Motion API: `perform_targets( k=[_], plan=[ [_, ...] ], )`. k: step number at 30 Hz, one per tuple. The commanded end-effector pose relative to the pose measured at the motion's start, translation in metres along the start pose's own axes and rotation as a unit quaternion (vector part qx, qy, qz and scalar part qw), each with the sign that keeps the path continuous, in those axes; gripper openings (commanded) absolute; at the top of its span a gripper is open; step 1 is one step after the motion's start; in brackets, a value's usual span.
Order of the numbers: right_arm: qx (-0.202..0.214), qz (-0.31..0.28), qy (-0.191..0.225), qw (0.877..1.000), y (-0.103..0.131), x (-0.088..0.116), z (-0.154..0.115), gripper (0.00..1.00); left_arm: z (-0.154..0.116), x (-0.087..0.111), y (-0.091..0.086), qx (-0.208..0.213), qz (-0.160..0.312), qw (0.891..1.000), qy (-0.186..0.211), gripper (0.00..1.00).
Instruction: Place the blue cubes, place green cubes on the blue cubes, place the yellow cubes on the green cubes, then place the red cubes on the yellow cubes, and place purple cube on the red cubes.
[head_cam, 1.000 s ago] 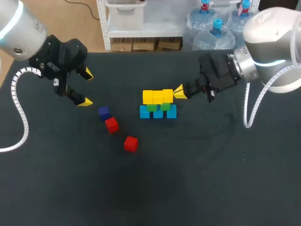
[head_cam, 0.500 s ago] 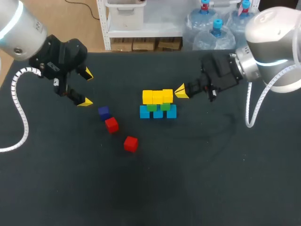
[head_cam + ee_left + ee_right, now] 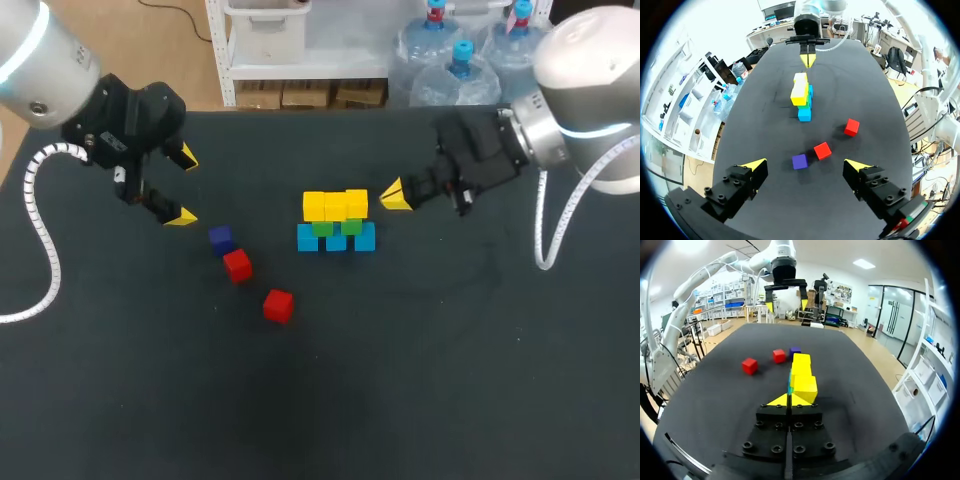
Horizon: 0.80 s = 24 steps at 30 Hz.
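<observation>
The dark table [image 3: 450, 390] takes up basically everything, with the left arm [image 3: 45, 75] coming in at one far corner and the right arm [image 3: 585, 95] at the other.

The stack sits about mid-table. The yellow cubes [image 3: 335, 205] are on top in a row of three, the green cubes [image 3: 337, 228] are under them, and the blue cubes [image 3: 336, 239] are at the bottom on the table. In the head view the green ones are mostly covered, just two bits peeking out. The left wrist view sees the row end-on from well off, so it's one column of yellow over a thin strip of green over blue.

The right gripper [image 3: 397, 195] has its fingers pressed together, holding nothing. The head view shows a small gap between its tips and the yellow row. The right wrist view can't really show that, and the yellow row hides most of the lower layers there.

The left gripper [image 3: 185, 187] is spread wide and empty, well apart from the stack.

Loose on the table between it and the stack are two red cubes [image 3: 278, 305]. The purple cube [image 3: 221, 239] is just beside one of them, and I can't tell if those two touch.
</observation>
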State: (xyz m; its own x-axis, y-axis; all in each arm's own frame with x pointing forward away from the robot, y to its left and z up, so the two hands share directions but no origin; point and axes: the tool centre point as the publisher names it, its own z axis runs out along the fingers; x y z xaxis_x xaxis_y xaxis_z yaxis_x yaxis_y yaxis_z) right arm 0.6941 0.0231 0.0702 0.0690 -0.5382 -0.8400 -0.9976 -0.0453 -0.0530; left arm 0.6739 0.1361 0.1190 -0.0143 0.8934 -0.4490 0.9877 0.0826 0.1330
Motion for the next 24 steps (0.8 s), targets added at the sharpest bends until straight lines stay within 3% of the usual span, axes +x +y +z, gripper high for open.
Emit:
perform_targets(
  k=[1,2,5,13,24],
  plan=[
    [0.009,-0.001,0.014,1.0,0.02,-0.008,-0.015,0.43,0.0,0.001,0.0,0.0,0.002,1.0,-0.002,1.0],
    [0.01,0.0,0.014,1.0,0.023,-0.008,-0.017,0.5,0.0,0.001,0.0,0.0,0.002,1.0,-0.002,1.0],
    [0.016,0.002,0.014,1.0,0.03,-0.01,-0.024,1.0,0.0,0.001,0.0,0.0,0.002,1.0,-0.002,1.0],
    [0.026,0.001,0.009,1.0,0.047,-0.016,-0.032,1.0,0.0,0.001,0.0,0.0,0.002,1.0,-0.002,1.0],
    [0.032,0.017,-0.019,0.999,0.073,-0.009,-0.015,1.0,0.0,0.001,0.0,0.0,0.002,1.0,-0.002,1.0]
  ],
)
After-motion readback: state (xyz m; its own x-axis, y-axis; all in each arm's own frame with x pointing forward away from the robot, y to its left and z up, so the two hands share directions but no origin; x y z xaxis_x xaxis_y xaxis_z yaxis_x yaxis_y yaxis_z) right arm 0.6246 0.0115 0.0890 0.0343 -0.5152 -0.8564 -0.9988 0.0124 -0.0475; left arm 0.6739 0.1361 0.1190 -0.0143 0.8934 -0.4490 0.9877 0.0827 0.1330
